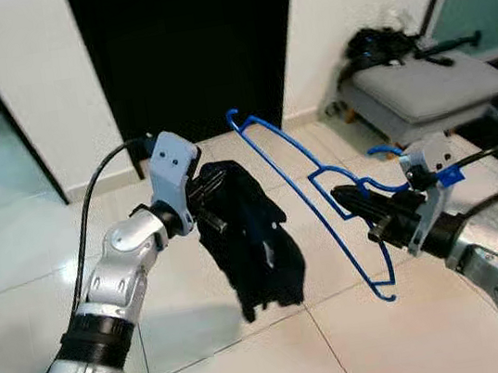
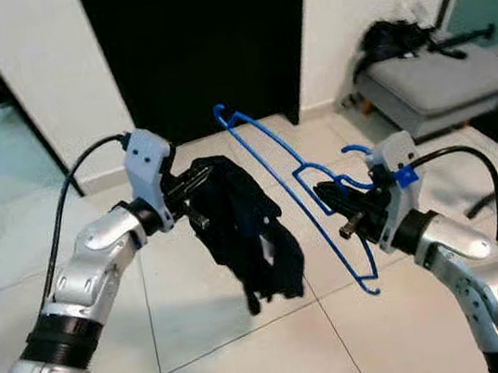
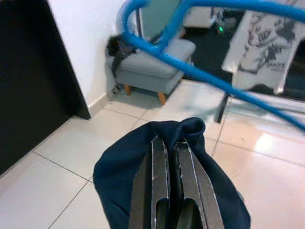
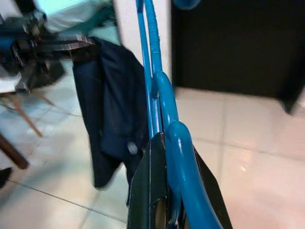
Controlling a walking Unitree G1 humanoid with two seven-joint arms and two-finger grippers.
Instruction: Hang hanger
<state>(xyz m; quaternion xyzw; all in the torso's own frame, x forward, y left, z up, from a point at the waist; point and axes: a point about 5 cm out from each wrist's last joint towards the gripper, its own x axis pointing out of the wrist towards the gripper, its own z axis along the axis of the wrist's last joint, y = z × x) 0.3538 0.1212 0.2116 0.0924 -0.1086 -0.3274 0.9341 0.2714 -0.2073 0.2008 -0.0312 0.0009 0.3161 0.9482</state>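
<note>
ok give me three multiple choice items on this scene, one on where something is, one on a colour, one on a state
1. Where is the grey stool?
A. by the wall to the robot's right
B. under the left arm
C. inside the dark doorway

2. What colour is the hanger?
A. red
B. blue
C. white

3. What is the left hand doing?
A. hanging open
B. shut on the dark garment
C. holding the hanger

Answers:
1 A, it stands against the white wall on the right.
2 B, its frame is bright blue in the right hand.
3 B, the left wrist view shows cloth pinched between the fingers.
</note>
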